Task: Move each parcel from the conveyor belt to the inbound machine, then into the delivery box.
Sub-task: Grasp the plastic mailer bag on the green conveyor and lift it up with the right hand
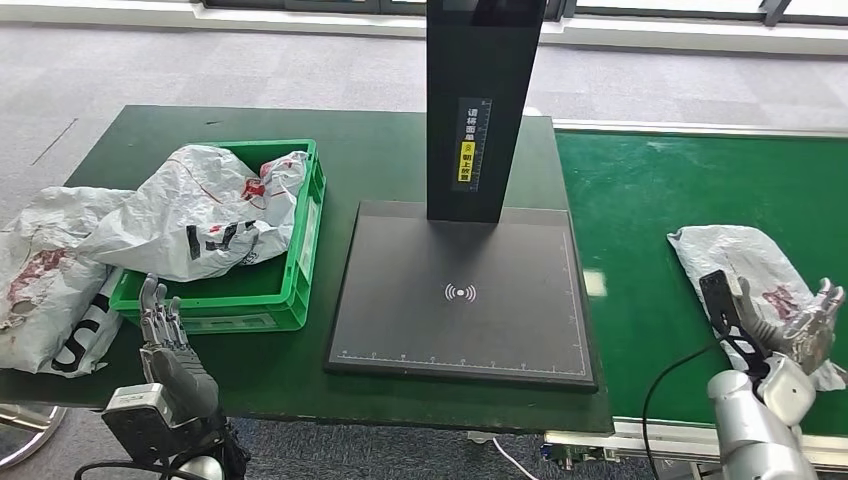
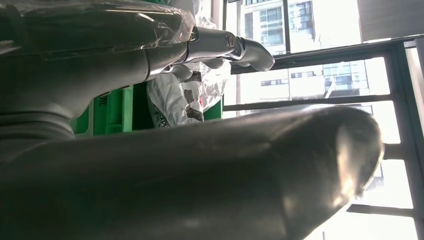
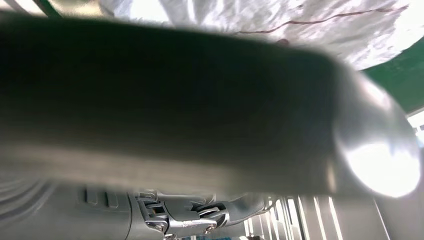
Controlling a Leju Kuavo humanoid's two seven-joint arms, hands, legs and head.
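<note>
A white plastic parcel [image 1: 735, 262] with red marks lies on the green conveyor belt [image 1: 680, 190] at the right. My right hand [image 1: 803, 335] is over the parcel's near end with fingers spread and nothing held; up close the parcel [image 3: 300, 25] shows just beyond the thumb [image 3: 210, 105]. The inbound machine [image 1: 460, 290], a black flat plate with a tall black post, stands bare in the middle. The green delivery box [image 1: 300, 250] at the left holds white parcels [image 1: 215, 210]. My left hand [image 1: 168, 340] is raised before the box's near wall, fingers straight and apart, holding nothing.
Another crumpled white parcel [image 1: 45, 265] lies left of the box at the table's [image 1: 360, 150] edge. A black cable [image 1: 670, 385] runs along my right forearm. Grey floor lies beyond the table. In the left wrist view a parcel [image 2: 190, 95] and the green box [image 2: 112, 110] show behind the fingers.
</note>
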